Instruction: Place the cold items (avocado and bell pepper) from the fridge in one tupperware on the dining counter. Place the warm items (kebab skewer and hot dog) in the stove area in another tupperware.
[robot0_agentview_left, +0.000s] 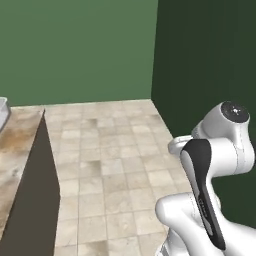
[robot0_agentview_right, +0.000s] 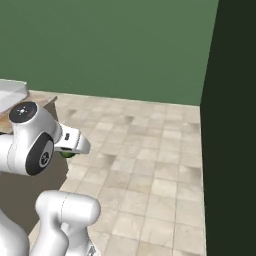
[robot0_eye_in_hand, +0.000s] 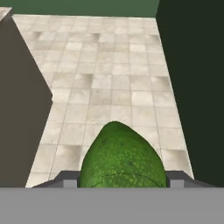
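A: Where is the avocado (robot0_eye_in_hand: 121, 157)?
B: In the hand view it sits at the bottom centre, a pebbled green lump with its narrower end pointing up the frame, wedged between the two grey finger tips (robot0_eye_in_hand: 66, 178) that show at its lower left and lower right. The gripper (robot0_eye_in_hand: 120, 180) is clamped on it, one finger on each side.
A: Can you see it from the base cameras?
B: In the right base view a small patch of green (robot0_agentview_right: 66, 154) peeks out under the white hand at the left of the frame, just below the wrist. The gripper's fingers cannot be made out there.
A: What lies beyond the avocado?
B: A pale tiled floor (robot0_eye_in_hand: 109, 78) fills the middle of the hand view. A dark green wall (robot0_eye_in_hand: 192, 87) runs down the right side, and a brown panel stands along the left edge.
A: And the dining counter?
B: In the left base view its marbled beige-brown top (robot0_agentview_left: 17, 150) runs along the left edge, with its dark side facing the floor. A corner of a pale tub (robot0_agentview_left: 3, 112) rests on it at the far left. In the right base view a pale tub (robot0_agentview_right: 11, 92) also shows at the upper left, behind the arm's wrist.
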